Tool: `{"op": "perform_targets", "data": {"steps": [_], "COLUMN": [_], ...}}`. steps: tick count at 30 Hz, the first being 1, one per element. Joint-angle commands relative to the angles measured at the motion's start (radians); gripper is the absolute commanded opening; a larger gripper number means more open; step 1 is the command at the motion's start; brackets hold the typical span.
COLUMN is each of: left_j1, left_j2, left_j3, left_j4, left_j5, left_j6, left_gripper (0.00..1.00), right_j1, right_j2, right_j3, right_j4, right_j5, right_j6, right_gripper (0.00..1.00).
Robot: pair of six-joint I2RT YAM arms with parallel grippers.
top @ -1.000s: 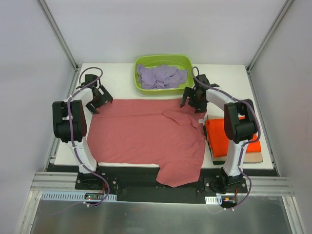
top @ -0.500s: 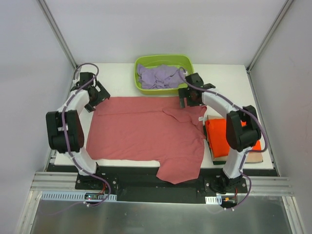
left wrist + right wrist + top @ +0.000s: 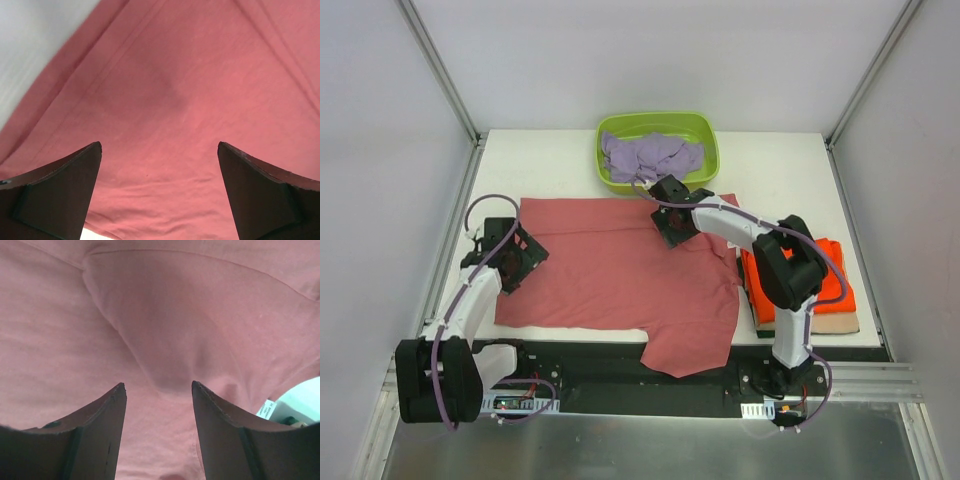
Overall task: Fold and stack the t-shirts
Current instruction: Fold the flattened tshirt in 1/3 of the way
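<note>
From above, you see the salmon-red t-shirt (image 3: 610, 270) spread flat on the table (image 3: 770, 160), one sleeve hanging over the near edge. No writing can be read here. The left gripper (image 3: 510, 262) is at the shirt's left edge and the right gripper (image 3: 670, 222) is on its far side.

In the left wrist view, your fingers are wide apart above plain red cloth.

In the right wrist view, your fingers are partly apart, astride a raised fold. A white tag (image 3: 268, 409) shows at the right, its print too small to read.

White arms (image 3: 470, 302) with black joints (purple cables (image 3: 490, 198) trailing) and dark wedge-shaped fingers (image 3: 55, 195)
</note>
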Motion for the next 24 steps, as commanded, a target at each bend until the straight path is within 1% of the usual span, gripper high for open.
{"op": "perform_targets", "data": {"steps": [1,4,8,13,16,17,21,23,24], "left_j1": [-0.082,-0.156,-0.185,-0.213,-0.214,-0.214,-0.214,-0.214,-0.214], "left_j2": [-0.105,-0.139,-0.129,-0.130,-0.148,-0.158,-0.176,-0.171,-0.170], "left_j3": [-0.071,-0.111,-0.129,-0.128,-0.141,-0.147,-0.154,-0.155,-0.154], "left_j4": [0.005,0.003,0.002,0.002,0.001,0.003,0.001,0.000,0.000], "left_j5": [-0.044,-0.123,-0.130,-0.173,-0.210,-0.208,-0.223,-0.231,-0.234], "left_j6": [-0.101,-0.128,-0.145,-0.119,-0.105,-0.104,-0.098,-0.101,-0.099], "left_gripper": [0.99,0.99,0.99,0.99,0.99,0.99,0.99,0.99,0.99], "right_j1": [-0.003,-0.006,-0.005,-0.020,-0.034,-0.037,-0.046,-0.048,-0.048], "right_j2": [0.062,0.083,0.117,0.138,0.151,0.152,0.137,0.117,0.106], "right_j3": [0.103,0.109,0.125,0.154,0.181,0.190,0.238,0.252,0.255], "right_j4": [-0.065,-0.064,-0.070,-0.071,-0.082,-0.093,-0.168,-0.220,-0.243], "right_j5": [-0.017,-0.032,-0.023,-0.001,0.003,0.005,-0.099,-0.156,-0.185], "right_j6": [0.004,0.016,0.025,0.043,0.054,0.059,0.053,0.048,0.045], "right_gripper": [0.57,0.57,0.55,0.39,0.22,0.18,0.04,0.01,0.01]}}
